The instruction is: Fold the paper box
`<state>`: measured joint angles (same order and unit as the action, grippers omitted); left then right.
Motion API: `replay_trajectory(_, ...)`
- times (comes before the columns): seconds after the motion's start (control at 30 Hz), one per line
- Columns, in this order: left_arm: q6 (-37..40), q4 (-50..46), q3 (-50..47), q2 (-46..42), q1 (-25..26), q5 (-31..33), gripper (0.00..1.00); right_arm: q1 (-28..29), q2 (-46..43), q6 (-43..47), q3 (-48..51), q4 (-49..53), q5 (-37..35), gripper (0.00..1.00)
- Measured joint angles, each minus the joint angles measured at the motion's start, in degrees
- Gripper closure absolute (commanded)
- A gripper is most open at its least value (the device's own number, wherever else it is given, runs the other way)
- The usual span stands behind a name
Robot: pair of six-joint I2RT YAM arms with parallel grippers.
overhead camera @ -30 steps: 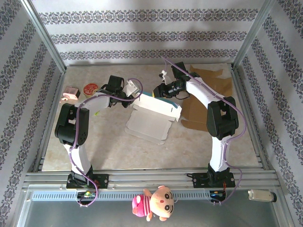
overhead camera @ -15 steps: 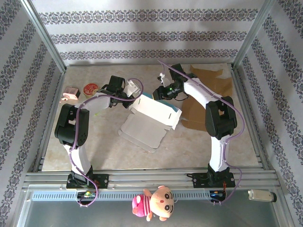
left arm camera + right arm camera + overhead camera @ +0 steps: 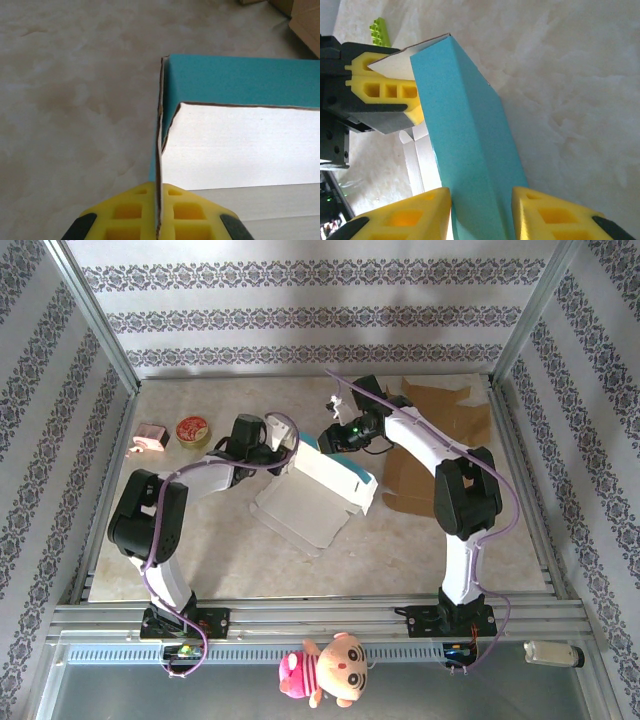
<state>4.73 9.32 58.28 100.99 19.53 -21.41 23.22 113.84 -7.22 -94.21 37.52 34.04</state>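
Note:
The paper box [image 3: 318,490], white inside and teal outside, lies half-folded in the middle of the table, its far end lifted between both arms. My left gripper [image 3: 284,449] is shut on a thin upright side flap [image 3: 160,150], whose edge runs between the yellow fingers [image 3: 135,215]. The teal wall [image 3: 240,77] and the white inner panel [image 3: 240,150] lie just beyond it. My right gripper [image 3: 328,440] straddles the folded teal wall [image 3: 470,145] with a yellow pad [image 3: 410,215] against each side, not shut on it. My left gripper [image 3: 385,92] holds the box's far corner in the right wrist view.
Flat brown cardboard sheets [image 3: 440,430] lie at the back right. A pink object [image 3: 150,437] and a round red tin [image 3: 191,430] sit at the back left. A green brick [image 3: 380,31] lies to the left of the left gripper. A plush doll [image 3: 325,670] hangs at the front rail.
Both grippers have moved a little, and the box has turned slightly. The left gripper has closed fully on the flap.

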Motion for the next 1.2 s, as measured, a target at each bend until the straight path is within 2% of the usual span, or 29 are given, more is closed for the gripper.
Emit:
replay_trajectory(0.1,-3.02,5.49,-3.48,-0.68,1.64,3.02,0.98,0.96,-1.2,0.96,0.72,-0.07,-2.62,0.63)
replay_trajectory(0.23,-6.97,11.21,-6.23,-0.72,3.19,4.13,0.79,2.54,-2.56,2.56,2.8,-0.5,-6.36,0.63)
replay_trajectory(0.3,-8.55,12.98,-6.97,-0.72,3.56,3.67,0.76,3.28,-2.6,3.34,2.91,-0.83,-7.93,0.63)
replay_trajectory(0.37,-9.55,13.94,-7.45,-0.72,3.63,3.43,0.74,3.87,-2.73,4.28,3.08,-1.09,-9.42,0.63)
replay_trajectory(0.53,-10.03,14.62,-8.31,-1.53,3.78,2.08,0.54,5.18,-3.74,6.14,4.59,-1.66,-12.68,0.64)
replay_trajectory(0.63,-9.73,14.51,-9.49,-3.74,3.78,1.7,0.46,5.7,-3.82,7.02,5.44,-1.81,-14.69,0.66)
replay_trajectory(0.8,-9.99,14.53,-12.63,-9.62,3.69,1.22,0.41,6.58,-3.89,8.26,6.19,-1.79,-17.62,0.73)
replay_trajectory(0.9,-10.71,14.47,-13.62,-12.57,3.54,0.87,0.39,7.08,-4.09,9.05,6.49,-2.1,-18.78,0.74)
replay_trajectory(0.97,-11.34,13.44,-13.92,-14.58,3.32,0.7,0.38,7.41,-4.2,9.25,6.49,-2.16,-19.43,0.67)
replay_trajectory(1.1,-12.63,7.17,-13.73,-19.23,3.13,1.84,0.37,7.43,-4.79,10.19,6.71,-1.92,-20.81,0.34)
replay_trajectory(1.2,-13.31,-0.94,-12.26,-22.16,2.78,3.26,0.37,7.34,-5.92,10.73,8.2,-1.07,-22.21,0.31)
